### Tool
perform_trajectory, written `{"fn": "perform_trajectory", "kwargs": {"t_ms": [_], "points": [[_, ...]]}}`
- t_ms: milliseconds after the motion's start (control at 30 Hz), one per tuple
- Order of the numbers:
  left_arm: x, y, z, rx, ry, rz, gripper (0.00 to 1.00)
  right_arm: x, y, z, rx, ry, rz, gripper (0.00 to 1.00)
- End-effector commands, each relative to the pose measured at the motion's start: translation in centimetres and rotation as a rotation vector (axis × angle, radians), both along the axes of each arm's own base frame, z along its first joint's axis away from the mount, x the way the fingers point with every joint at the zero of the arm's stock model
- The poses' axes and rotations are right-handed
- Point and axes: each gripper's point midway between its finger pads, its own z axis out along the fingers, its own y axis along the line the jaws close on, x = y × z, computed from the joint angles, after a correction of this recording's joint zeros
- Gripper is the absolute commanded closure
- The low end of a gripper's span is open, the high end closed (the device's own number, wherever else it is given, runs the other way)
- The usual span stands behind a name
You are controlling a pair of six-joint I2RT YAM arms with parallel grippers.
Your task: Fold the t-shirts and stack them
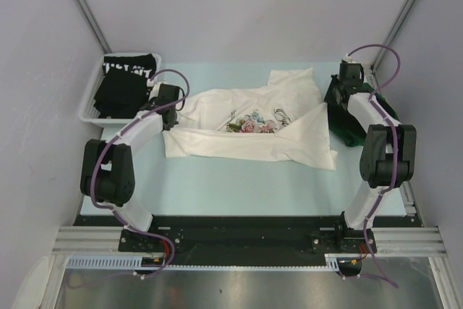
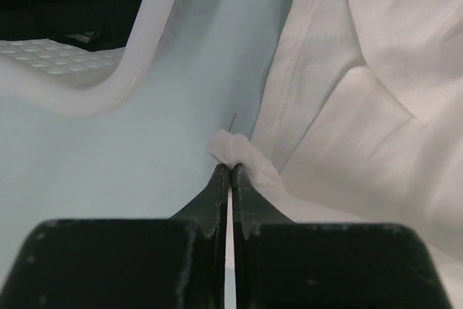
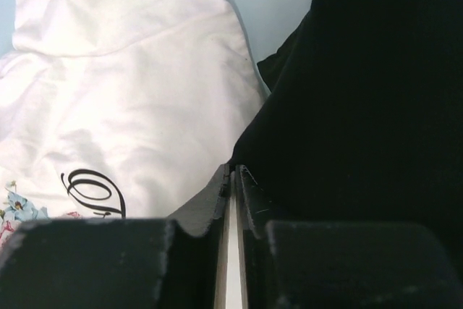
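Pinching an edge tuft of the white cotton t-shirt with floral print and black script (image 1: 253, 124), on the pale blue table (image 1: 239, 186), in the pressed-together left gripper (image 2: 230, 170). With right gripper (image 3: 233, 175) squeezed nearly flat where white cloth meets the dark t-shirt (image 3: 362, 70) at right, cannot tell if anything caught. Check that grip, then lift both ends evenly, pull taut, lay flat. Far left: black lettered t-shirt (image 1: 129, 70) in white plastic mesh basket (image 1: 87, 110).

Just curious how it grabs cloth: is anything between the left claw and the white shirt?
Nothing visible. The left gripper is shut directly on a small pinch at the edge of the white tee, low over the table and beside the basket. No other cloth lies between them.
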Motion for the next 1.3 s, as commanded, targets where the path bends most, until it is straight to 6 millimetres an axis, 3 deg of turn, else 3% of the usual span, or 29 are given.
{"fn": "perform_trajectory", "kwargs": {"t_ms": [0,67,167,333,567,767,967,1100,1267], "points": [[1.7,-0.2,1.5,-0.007,-0.039,-0.016,0.91,1.6,-0.8,1.6,-0.037,-0.041,-0.012,0.79],[1.6,-0.3,1.4,-0.011,-0.034,-0.020,0.80,1.8,-0.8,1.8,-0.049,-0.043,-0.011,0.75],[1.7,-0.3,1.5,-0.012,-0.035,-0.020,0.73,2.0,-1.1,2.0,-0.058,-0.040,-0.019,0.71],[1.8,-0.3,1.8,-0.010,-0.037,-0.027,0.69,1.9,-1.6,2.8,-0.067,-0.055,-0.041,0.68],[0.6,-0.5,3.3,-0.026,-0.054,-0.035,0.68,1.0,-1.5,6.3,-0.046,-0.113,-0.061,0.67],[-3.7,-1.6,1.1,-0.140,-0.002,-0.013,0.67,-0.3,-1.1,9.3,-0.012,-0.156,-0.077,0.67],[-6.7,-4.9,-2.4,-0.378,-0.020,-0.033,0.66,-1.6,-0.5,11.2,0.004,-0.178,-0.051,0.66],[-7.6,-5.7,-4.1,-0.435,-0.008,-0.028,0.65,-2.3,-0.3,11.1,0.003,-0.162,-0.036,0.66],[-6.9,-5.0,-4.2,-0.384,-0.011,-0.022,0.63,-2.9,-0.1,11.3,0.000,-0.171,-0.023,0.65]]}}
